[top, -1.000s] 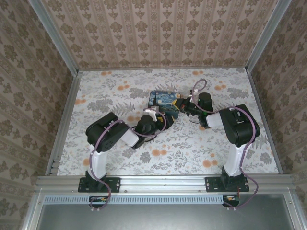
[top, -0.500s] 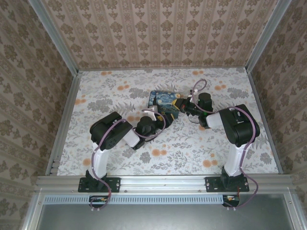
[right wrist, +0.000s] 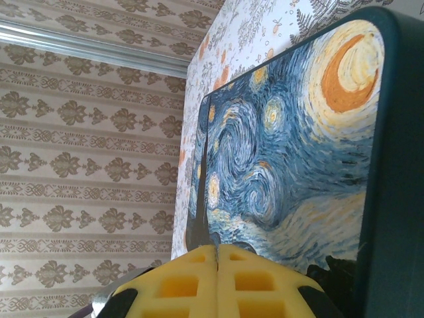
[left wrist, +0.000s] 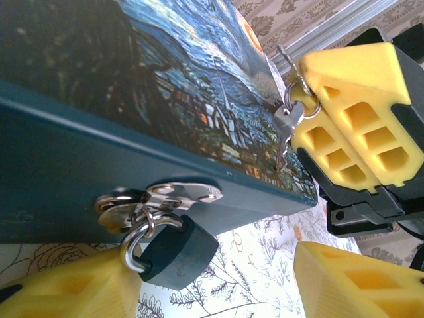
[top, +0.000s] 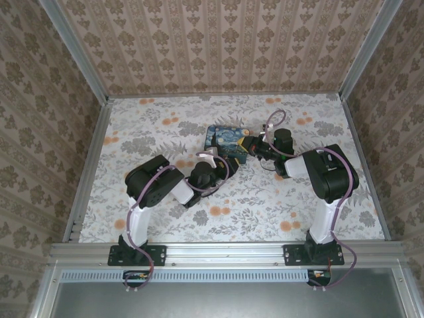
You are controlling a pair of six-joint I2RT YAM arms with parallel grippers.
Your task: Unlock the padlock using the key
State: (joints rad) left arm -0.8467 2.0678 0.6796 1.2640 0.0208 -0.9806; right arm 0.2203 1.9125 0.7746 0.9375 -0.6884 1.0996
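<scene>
My left gripper [left wrist: 212,275] has its jaws apart, either side of the padlock [left wrist: 175,255], which hangs from the tin box [left wrist: 79,165]. My right gripper [right wrist: 217,255], jaws pressed together, holds the key [left wrist: 285,129] nearby. Overhead, the left arm [top: 156,185] has just tucked inward, likely to steady the padlock.

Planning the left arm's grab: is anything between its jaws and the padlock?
Nothing visible is. In the left wrist view the padlock hangs from the hasp of the tin box, between the fingers of the open left gripper and close against one of them. The key, held by the right gripper, hangs off to one side.
</scene>
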